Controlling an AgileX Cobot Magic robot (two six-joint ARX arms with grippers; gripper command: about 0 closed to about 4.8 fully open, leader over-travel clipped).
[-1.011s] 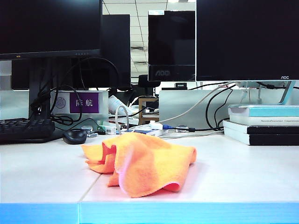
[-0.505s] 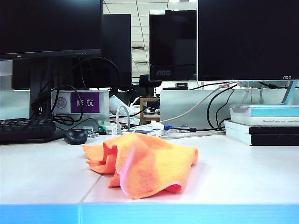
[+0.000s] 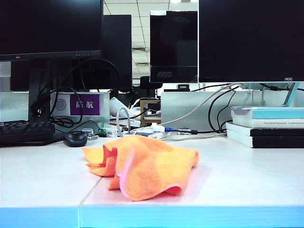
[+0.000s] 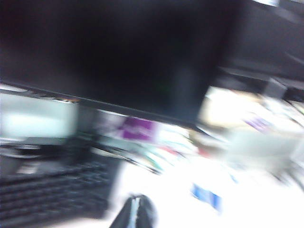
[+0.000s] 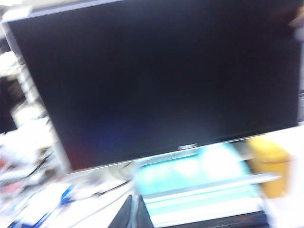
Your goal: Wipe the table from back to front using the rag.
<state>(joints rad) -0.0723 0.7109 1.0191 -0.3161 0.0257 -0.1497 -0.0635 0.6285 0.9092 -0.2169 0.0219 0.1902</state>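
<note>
The orange rag [image 3: 142, 164] lies crumpled in a loose heap on the white table [image 3: 247, 175], near the middle and close to the light blue front edge [image 3: 190, 217]; a pinkish underside shows at its folds. Neither gripper appears in the exterior view. The left wrist view is blurred: my left gripper [image 4: 135, 213] has its dark tips pressed together, shut and empty, above the table beside a black keyboard [image 4: 47, 199]. My right gripper [image 5: 134, 210] is likewise shut on nothing, in front of a teal stack of books [image 5: 199, 185]. The rag shows in neither wrist view.
Across the back stand black monitors [image 3: 247, 38], a keyboard [image 3: 23, 132], a mouse [image 3: 75, 138], tangled cables [image 3: 190, 130] and a stack of books [image 3: 266, 128] at the right. A thin seam [image 3: 92, 190] runs through the table left of the rag.
The rag and the desk items lie where they were; only the whole exterior picture shifts a little from frame to frame.
</note>
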